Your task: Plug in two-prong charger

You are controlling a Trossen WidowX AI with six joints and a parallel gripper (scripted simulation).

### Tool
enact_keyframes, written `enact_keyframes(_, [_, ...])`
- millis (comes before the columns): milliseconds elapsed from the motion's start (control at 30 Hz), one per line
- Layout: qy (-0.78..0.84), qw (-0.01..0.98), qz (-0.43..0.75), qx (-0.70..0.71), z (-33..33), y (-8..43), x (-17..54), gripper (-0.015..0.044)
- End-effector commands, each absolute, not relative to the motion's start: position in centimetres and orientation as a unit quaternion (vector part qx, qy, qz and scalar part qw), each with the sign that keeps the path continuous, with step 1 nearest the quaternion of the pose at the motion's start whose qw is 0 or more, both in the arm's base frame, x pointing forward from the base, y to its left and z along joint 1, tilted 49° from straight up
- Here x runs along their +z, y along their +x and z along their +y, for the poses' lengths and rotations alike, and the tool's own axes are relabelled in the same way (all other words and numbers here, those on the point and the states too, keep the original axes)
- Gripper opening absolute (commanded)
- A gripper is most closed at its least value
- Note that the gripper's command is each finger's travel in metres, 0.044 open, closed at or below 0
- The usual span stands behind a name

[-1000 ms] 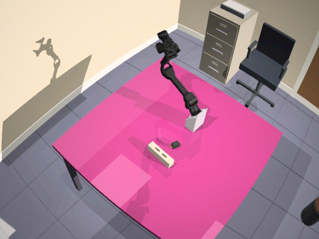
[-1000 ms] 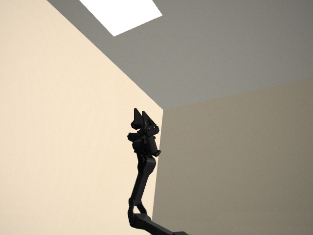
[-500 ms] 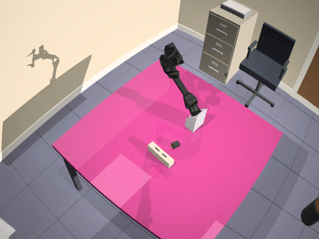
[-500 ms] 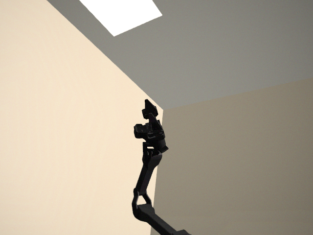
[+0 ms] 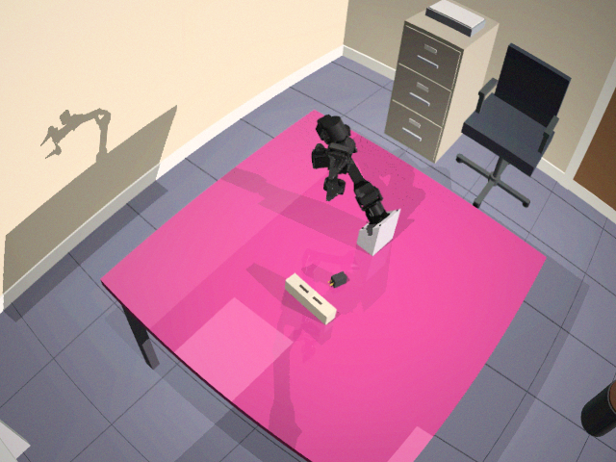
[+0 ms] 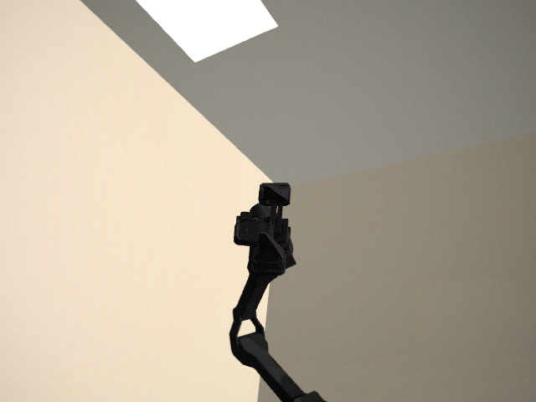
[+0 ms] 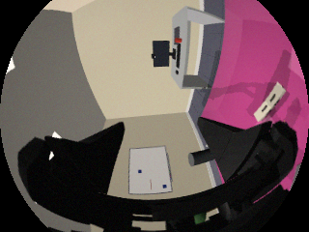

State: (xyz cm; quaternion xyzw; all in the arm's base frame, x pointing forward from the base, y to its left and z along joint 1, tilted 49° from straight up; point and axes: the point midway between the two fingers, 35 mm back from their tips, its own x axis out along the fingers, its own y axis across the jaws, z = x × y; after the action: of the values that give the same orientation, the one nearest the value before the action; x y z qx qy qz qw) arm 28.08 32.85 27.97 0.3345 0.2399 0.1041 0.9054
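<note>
The small black charger [image 5: 339,278] lies on the pink table [image 5: 423,318] [image 7: 241,53], its gold prongs towards the power strip. The cream power strip [image 5: 324,310] [image 7: 269,102] has two dark slots and lies just beside the charger, with a gap between them. My gripper [image 5: 331,161] [image 6: 273,221] [image 7: 161,123] is open and empty, raised high above the table, with one finger above the other. It is well away from charger and strip. The charger cannot be made out in the wrist view.
The arm stands on a white wedge-shaped base [image 5: 385,236] near the charger. A filing cabinet [image 5: 423,94] and an office chair [image 5: 507,124] stand beyond the table. The wrist view shows a grey desk [image 7: 179,72] and a whiteboard [image 7: 150,169].
</note>
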Motion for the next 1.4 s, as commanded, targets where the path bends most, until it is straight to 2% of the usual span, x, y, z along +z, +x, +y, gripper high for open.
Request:
enact_keyframes(0, [0.283,0.919,0.267,0.059,31.5,29.6,23.8,0.0440])
enact_keyframes(667, [0.068,0.903,0.398,-0.145,21.3,32.4,8.4,0.0440])
enact_keyframes(1367, [-0.135,0.761,0.550,-0.318,8.0,28.0,-1.6,0.0440])
